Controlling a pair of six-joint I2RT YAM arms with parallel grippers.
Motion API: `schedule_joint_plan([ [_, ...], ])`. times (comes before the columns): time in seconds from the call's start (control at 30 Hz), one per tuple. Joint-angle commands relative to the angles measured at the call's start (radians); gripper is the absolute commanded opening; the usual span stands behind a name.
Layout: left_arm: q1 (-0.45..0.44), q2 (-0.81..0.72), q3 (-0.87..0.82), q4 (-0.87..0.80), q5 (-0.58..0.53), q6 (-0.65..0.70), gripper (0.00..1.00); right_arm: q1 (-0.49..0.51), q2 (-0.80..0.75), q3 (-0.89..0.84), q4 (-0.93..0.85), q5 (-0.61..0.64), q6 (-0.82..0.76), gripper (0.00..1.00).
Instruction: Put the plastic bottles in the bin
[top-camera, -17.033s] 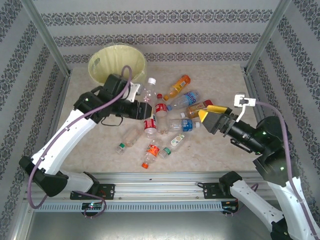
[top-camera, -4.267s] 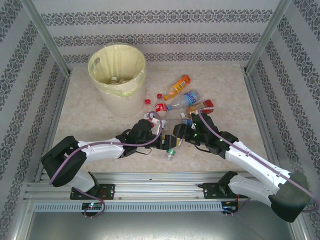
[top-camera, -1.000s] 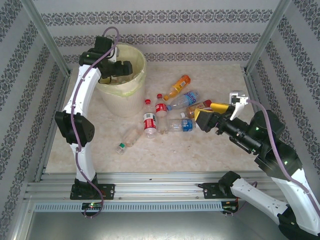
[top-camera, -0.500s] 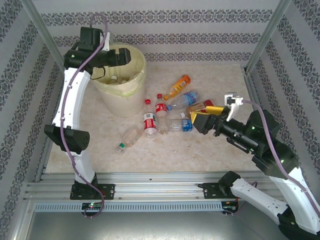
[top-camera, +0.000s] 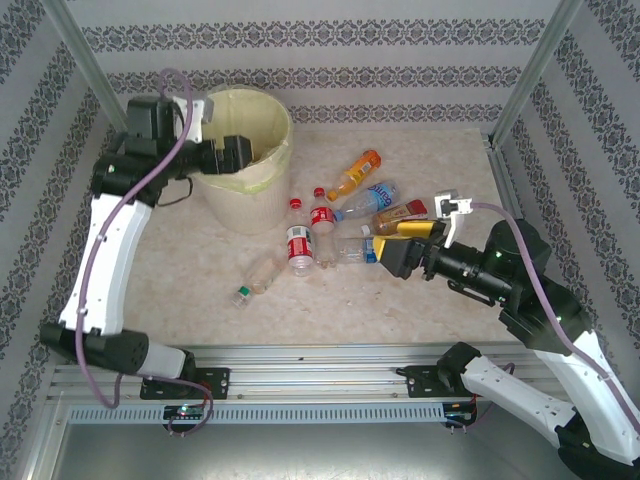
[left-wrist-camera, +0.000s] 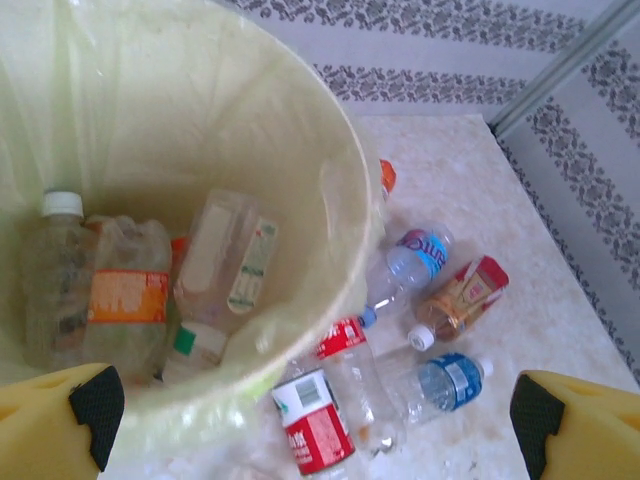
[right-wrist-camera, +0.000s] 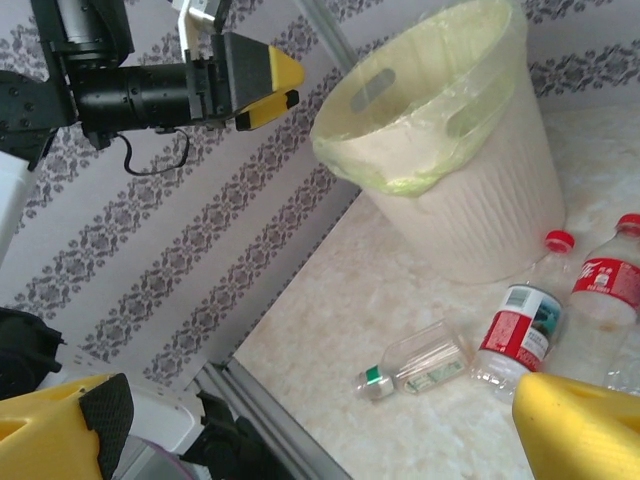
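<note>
Left jaws spread wide and empty, hanging over the near rim of the bin (top-camera: 248, 200), with a few plastic bottles (left-wrist-camera: 225, 260) lying inside it below them; right jaws also spread and empty above the surface (top-camera: 330, 300), with loose bottles (top-camera: 300, 247) scattered just ahead, between them and the bin.
</note>
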Motion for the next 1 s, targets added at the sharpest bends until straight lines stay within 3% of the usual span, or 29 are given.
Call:
schedule_joint_plan([
  [0.0,-0.037,-0.110,-0.115,0.028,-0.009,0.037,1.00,0.011,0.002,-0.029,-0.018,-0.048,0.013,0.98],
  [0.2,-0.070,-0.292,-0.388,0.030,-0.076,-0.002,1.00,0.030,-0.005,-0.096,-0.026,-0.062,0.030,0.98],
  [0.43,-0.148,-0.368,-0.635,0.073,-0.119,-0.065,1.00,0.036,-0.018,-0.160,-0.034,-0.032,0.034,0.98],
  [0.57,-0.192,-0.317,-0.726,0.090,-0.181,-0.111,1.00,0.037,-0.016,-0.193,-0.030,-0.019,0.038,0.98],
  [0.97,-0.222,-0.108,-0.826,0.181,-0.126,-0.057,1.00,0.036,-0.023,-0.225,-0.053,0.016,0.032,0.98],
])
